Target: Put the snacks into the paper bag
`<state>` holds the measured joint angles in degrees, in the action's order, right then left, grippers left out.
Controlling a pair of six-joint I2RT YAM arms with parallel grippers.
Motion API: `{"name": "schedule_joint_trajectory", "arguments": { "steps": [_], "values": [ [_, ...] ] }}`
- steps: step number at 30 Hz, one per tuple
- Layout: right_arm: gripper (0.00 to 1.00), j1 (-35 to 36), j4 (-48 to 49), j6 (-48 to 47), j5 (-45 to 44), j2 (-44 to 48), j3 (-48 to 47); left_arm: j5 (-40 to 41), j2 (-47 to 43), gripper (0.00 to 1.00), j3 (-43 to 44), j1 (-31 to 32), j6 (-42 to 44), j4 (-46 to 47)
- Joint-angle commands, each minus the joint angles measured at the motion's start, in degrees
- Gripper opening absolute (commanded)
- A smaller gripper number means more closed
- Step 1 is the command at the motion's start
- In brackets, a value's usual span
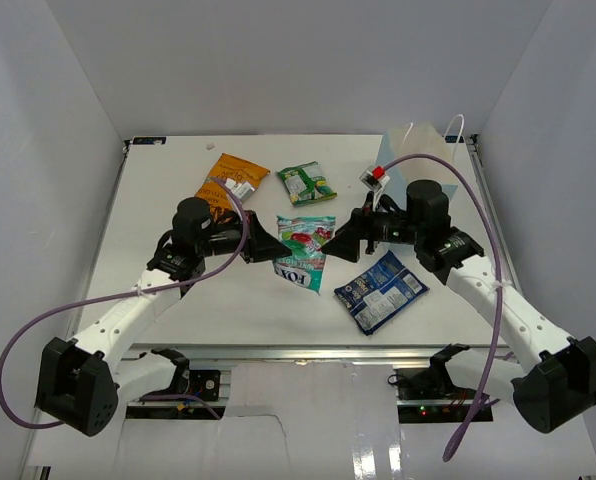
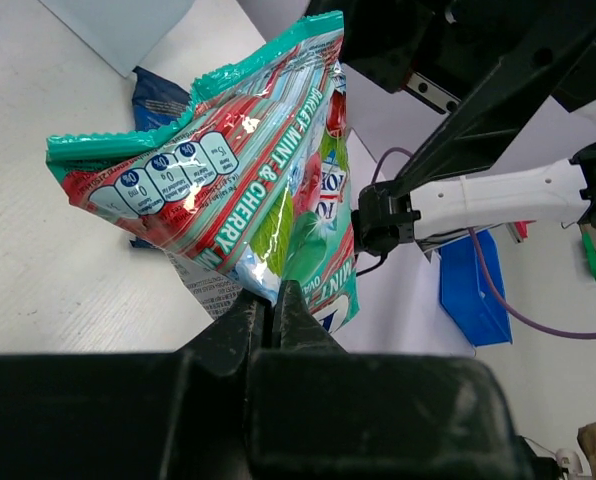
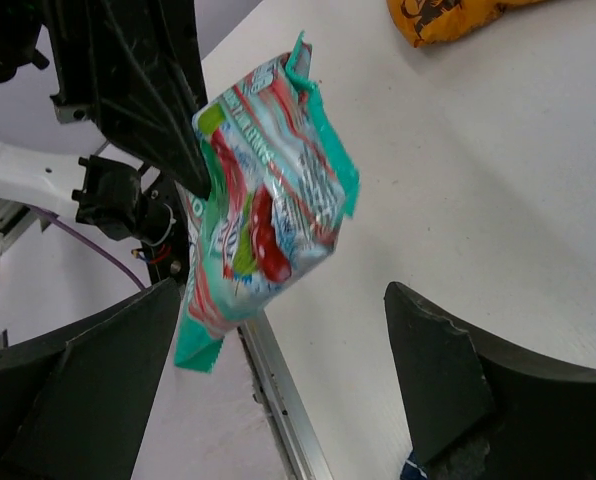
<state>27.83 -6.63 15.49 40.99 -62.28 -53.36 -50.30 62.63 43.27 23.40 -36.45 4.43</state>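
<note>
1. Both claws meet over the middle of the tabletop (image 1: pixel 148 200). The step in hand reads as a handover of the teal packet (image 2: pixel 228 180) toward the paper bag (image 1: pixel 416 140), which stands at the far right corner.
2. Left claw (image 2: pixel 274 300): jaws fully closed, pinching 1 edge of the packet, which is held clear of the tabletop.
3. Right claw (image 3: pixel 283 290): jaws spread wide, holding nothing. The packet sits just ahead of its fingers, untouched.
4. Advance the right claw until both fingers straddle the packet's free edge, well away from the left claw's pinch point.
5. Close on a flat seam, not the puffed middle; foil is likely to slip and crumple.
6. Release the left claw only after the right grip is firm.
7. 3 other snacks lie on the tabletop outside the bag: the orange bag (image 1: pixel 230 178), the green packet (image 1: pixel 308 183) and the blue-and-white packet (image 1: pixel 381 290).
</note>
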Motion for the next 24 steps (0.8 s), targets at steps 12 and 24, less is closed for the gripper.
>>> {"name": "schedule_joint_trajectory", "arguments": {
  "steps": [12, 24],
  "values": [
    [0.44, 2.7, 10.0, 6.4, 2.9, -8.0, -3.2, 0.2, 2.2, 0.0, 4.5, 4.9, 0.2, 4.0],
    [0.23, 1.3, 1.6, -10.3, 6.4, -2.1, -6.9, 2.0, -2.2, 0.75, 5.1, 4.9, 5.8, -0.9]
  ]
}}
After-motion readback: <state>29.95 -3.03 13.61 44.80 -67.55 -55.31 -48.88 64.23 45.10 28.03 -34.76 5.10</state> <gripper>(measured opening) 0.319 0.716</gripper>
